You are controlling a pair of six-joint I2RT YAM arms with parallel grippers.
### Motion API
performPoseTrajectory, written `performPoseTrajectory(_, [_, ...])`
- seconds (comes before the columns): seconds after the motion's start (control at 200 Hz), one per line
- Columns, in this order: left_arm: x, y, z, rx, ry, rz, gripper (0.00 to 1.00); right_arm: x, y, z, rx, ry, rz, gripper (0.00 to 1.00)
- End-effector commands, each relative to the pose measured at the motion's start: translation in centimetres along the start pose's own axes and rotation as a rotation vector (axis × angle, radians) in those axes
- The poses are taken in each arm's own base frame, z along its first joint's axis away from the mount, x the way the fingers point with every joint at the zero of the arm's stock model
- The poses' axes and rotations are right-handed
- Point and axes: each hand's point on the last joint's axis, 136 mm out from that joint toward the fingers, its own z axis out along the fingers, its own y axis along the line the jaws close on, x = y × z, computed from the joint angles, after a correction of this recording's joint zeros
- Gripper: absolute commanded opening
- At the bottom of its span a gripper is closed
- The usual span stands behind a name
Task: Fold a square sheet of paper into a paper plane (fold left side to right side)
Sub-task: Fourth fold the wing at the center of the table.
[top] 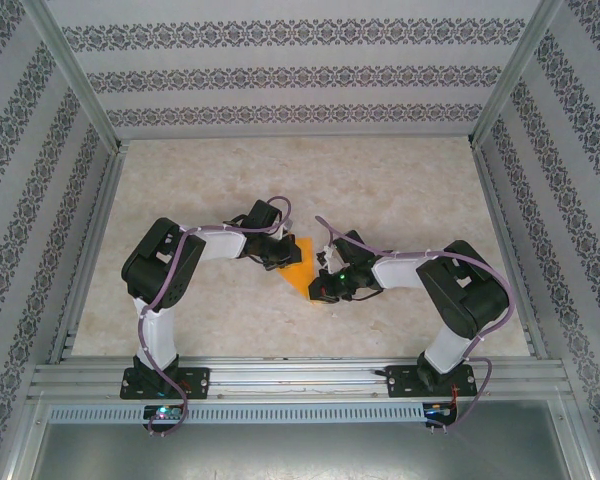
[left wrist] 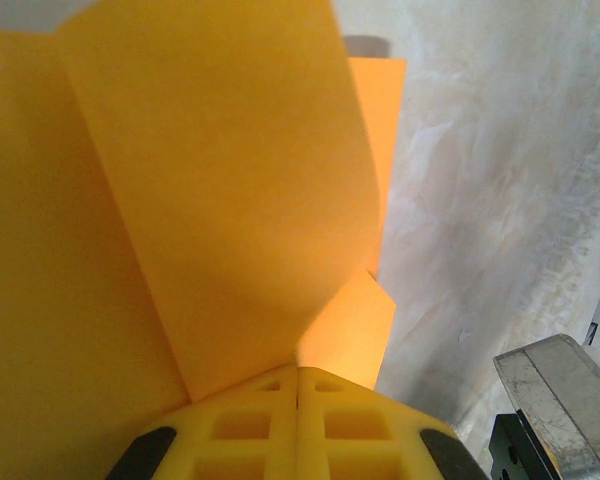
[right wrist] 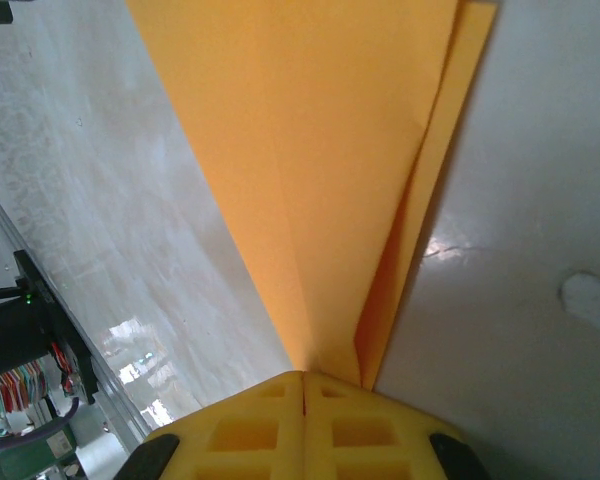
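A: Where is the sheet of paper seen?

B: The sheet of paper [top: 298,266], bright orange and folded into a layered triangular wedge, is found over the middle of the pale marbled worktop [top: 400,190]. It is flanked by the left arm [top: 170,265] and the right arm [top: 460,285], whose ends meet at it.

A: How are the jaws set?

B: In the left wrist view the yellow pads [left wrist: 240,425] of the left jaws are pressed together, and the paper [left wrist: 210,200] is pinched at their seam, with one flap raised above the layers beneath. In the right wrist view the pads [right wrist: 245,430] of the right jaws are likewise closed, and a narrow corner of the wedge [right wrist: 320,180] is clamped, its creases fanning away from the seam.

A: Is the paper laid flat on the worktop?

B: No, one flap is raised; a shadow is cast beside the wedge in the left wrist view.

A: Can anything be read?

B: The paper's faces are plain orange. The walls [top: 280,75] are covered in repeated dark ornamental bands. A bundle of coloured stripes [right wrist: 15,390] is caught at the lower left of the right wrist view, too blurred to be read.
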Motion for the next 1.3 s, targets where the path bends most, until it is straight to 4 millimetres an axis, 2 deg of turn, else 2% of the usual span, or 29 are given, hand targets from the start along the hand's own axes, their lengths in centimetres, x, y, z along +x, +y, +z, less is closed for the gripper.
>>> performPoseTrajectory(0.0, [2.2, 5.4, 1.1, -0.167, 0.056, -0.086, 0.0, 2.9, -2.6, 0.8, 0.074, 0.079, 0.063, 0.0])
performPoseTrajectory(0.47, [2.1, 5.8, 1.2, -0.174, 0.053, -0.093, 0.0, 5.5, -2.5, 0.2, 0.042, 0.123, 0.07, 0.0])
performPoseTrajectory(0.629, [2.2, 5.8, 1.2, -0.174, 0.055, -0.093, 0.0, 5.3, -1.2, -0.6, 0.011, 0.111, 0.046, 0.0])
performPoseTrajectory(0.789, [2.1, 5.6, 1.1, -0.17, 0.053, -0.09, 0.0, 3.9, 1.1, -2.8, -0.057, 0.05, -0.001, 0.0])
performPoseTrajectory(0.894, [2.0, 5.5, 1.1, -0.168, 0.05, -0.087, 0.0, 2.2, 2.3, -4.5, -0.101, -0.019, -0.033, 0.0])
performPoseTrajectory(0.979, [2.0, 5.5, 1.0, -0.167, 0.051, -0.087, 0.0, 0.6, 3.4, -5.2, -0.128, -0.066, -0.066, 0.0])
performPoseTrajectory(1.129, [2.0, 5.4, 1.1, -0.162, 0.048, -0.089, 0.0, -2.1, 4.3, -4.7, -0.105, -0.116, -0.095, 0.0])
performPoseTrajectory(1.299, [2.0, 5.4, 1.1, -0.163, 0.048, -0.089, 0.0, -3.8, 4.2, -3.1, -0.07, -0.124, -0.104, 0.0])
